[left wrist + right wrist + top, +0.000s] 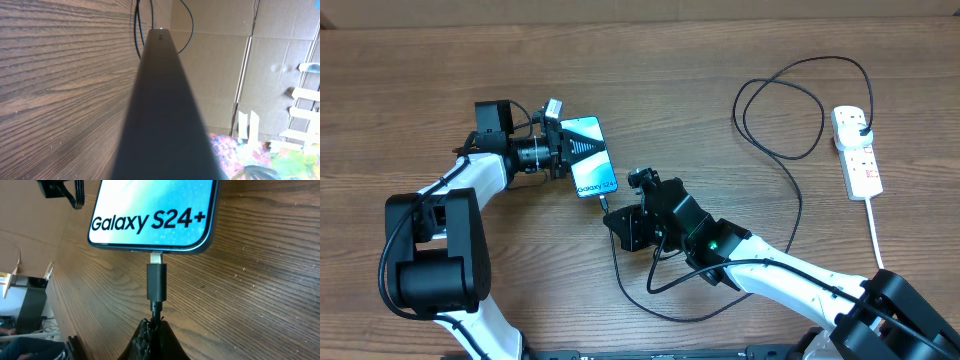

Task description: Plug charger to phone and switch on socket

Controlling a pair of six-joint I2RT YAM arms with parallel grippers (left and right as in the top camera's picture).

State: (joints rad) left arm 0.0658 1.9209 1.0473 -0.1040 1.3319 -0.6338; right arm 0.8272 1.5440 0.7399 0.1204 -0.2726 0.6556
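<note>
The phone [590,155] with a lit light blue screen reading "Galaxy S24+" is held tilted above the wooden table. My left gripper [558,150] is shut on its left end; in the left wrist view the phone's dark edge [162,110] fills the middle. The charger's black connector tip [156,280] has its metal end at the phone's bottom port [157,256], partly inserted. My right gripper [156,327] is shut on the charger cable just behind the tip. The black cable [790,160] loops to a black plug in the white socket strip [856,150] at the right.
The strip's thick white cord [876,235] runs toward the table's front right edge. Slack black cable [650,290] curls under the right arm. Cardboard walls [240,75] stand beyond the table.
</note>
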